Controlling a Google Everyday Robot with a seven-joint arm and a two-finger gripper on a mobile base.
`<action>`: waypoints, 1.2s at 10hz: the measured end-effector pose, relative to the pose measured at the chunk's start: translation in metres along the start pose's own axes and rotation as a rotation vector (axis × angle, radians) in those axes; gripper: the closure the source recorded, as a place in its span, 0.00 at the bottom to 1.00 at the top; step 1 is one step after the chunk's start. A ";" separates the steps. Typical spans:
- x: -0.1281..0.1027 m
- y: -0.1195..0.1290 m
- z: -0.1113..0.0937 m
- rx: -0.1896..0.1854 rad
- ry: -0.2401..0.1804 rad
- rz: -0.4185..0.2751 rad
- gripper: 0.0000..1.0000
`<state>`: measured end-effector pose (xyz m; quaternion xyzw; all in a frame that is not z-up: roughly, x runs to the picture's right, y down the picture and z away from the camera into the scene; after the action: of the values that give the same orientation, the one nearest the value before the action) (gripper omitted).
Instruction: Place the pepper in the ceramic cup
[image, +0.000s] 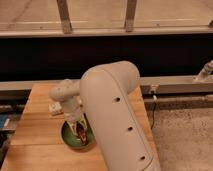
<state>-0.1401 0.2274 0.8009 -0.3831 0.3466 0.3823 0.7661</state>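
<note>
My gripper (80, 131) hangs from the white arm and reaches down onto the green round plate (70, 139) at the front of the wooden table. The dark red-brown pepper (81, 135) shows right at the gripper's tip, over the plate's middle. I cannot tell whether it is lifted or resting on the plate. The ceramic cup is not in view; the big arm covers the right part of the table.
A white rectangular packet (54, 108) lies just behind the plate at the left. The wooden table (35, 125) ends at a metal rail (170, 84) at the back. A grey floor (185, 135) lies to the right. The arm's large white link (117, 120) fills the foreground.
</note>
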 end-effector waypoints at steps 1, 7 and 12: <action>0.001 -0.002 -0.007 0.008 -0.015 0.002 1.00; 0.004 -0.034 -0.091 0.043 -0.178 0.040 1.00; 0.015 -0.074 -0.185 0.059 -0.364 0.112 1.00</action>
<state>-0.1147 0.0439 0.7262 -0.2653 0.2341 0.4768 0.8046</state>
